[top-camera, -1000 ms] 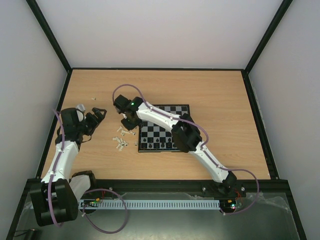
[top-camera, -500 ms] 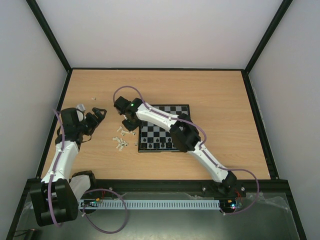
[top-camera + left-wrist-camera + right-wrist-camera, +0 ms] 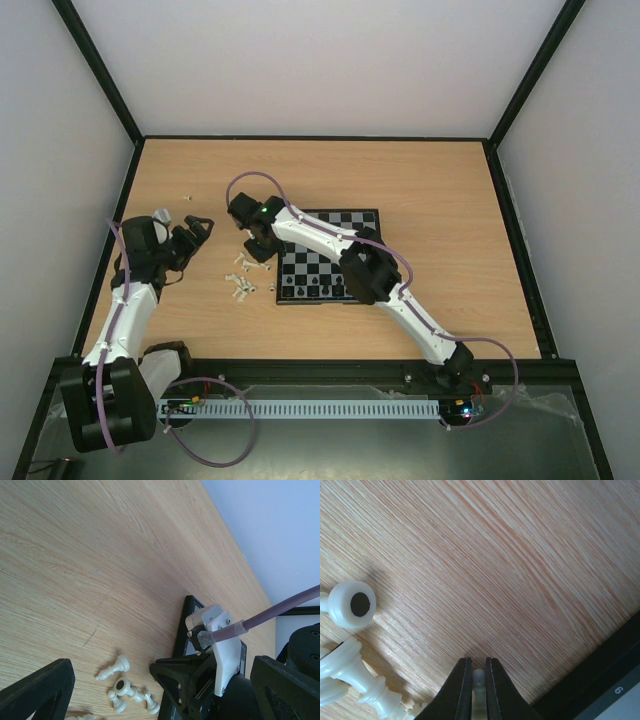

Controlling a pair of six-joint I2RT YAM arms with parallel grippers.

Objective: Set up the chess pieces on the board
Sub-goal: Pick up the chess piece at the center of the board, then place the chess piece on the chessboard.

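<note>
Top view: your right end effector (image 3: 258,250) is barely creeping away from the board (image 3: 345,218) vs 1 s ago, so the pickup looks secured. Loose chess pieces (image 3: 241,284) are lying on the tabletop (image 3: 430,180) just left of it. The left end effector (image 3: 197,228) is idling.

Left wrist: its fingers are gaping wide, holding nothing.

Right wrist: the fingers are pinching a cream piece (image 3: 478,679), w/ the board corner just beside.

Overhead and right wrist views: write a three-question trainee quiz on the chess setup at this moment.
1. True or false: the right gripper is shut on a cream-white piece.
2. The loose white pieces lie: A on the board; B on the table left of it; C on the table right of it.
3. Which gripper stands open?

Key: 1 true; 2 B; 3 the left gripper.
</note>
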